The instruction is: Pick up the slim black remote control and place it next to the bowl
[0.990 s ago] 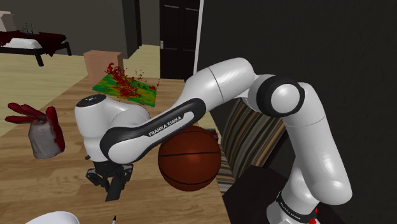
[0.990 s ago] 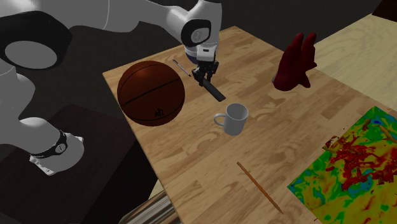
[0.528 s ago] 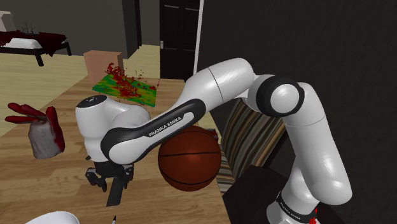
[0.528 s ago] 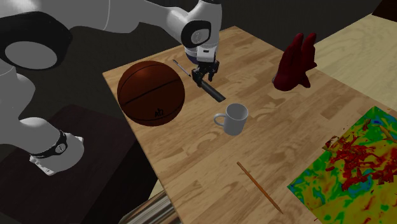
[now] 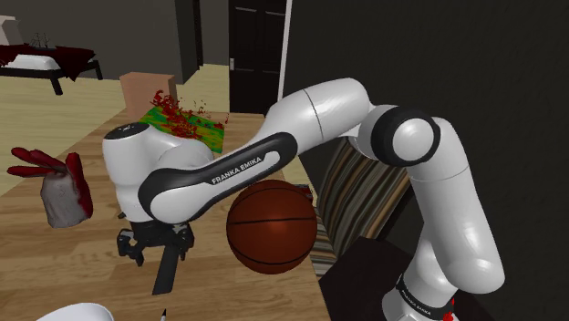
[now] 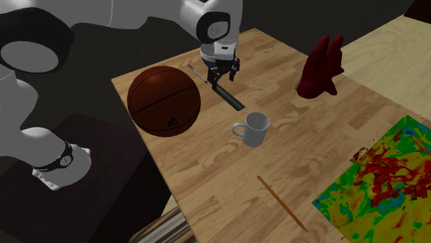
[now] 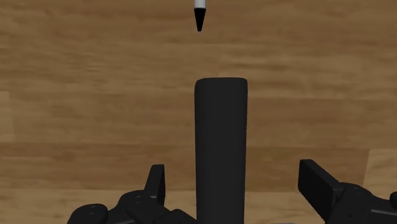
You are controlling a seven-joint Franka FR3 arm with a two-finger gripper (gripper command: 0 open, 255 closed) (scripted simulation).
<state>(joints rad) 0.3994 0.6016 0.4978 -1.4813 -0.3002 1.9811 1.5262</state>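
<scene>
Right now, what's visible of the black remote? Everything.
The remote is a slim, plain black bar with a rounded end, no buttons visible. It lies flat on the wooden table between the basketball and the white mug, touching neither. The open hand hangs over it, fingers either side, not touching.

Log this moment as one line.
gripper: open, above remote's end | black remote: flat on table, unheld | white mug: apart from remote
</scene>
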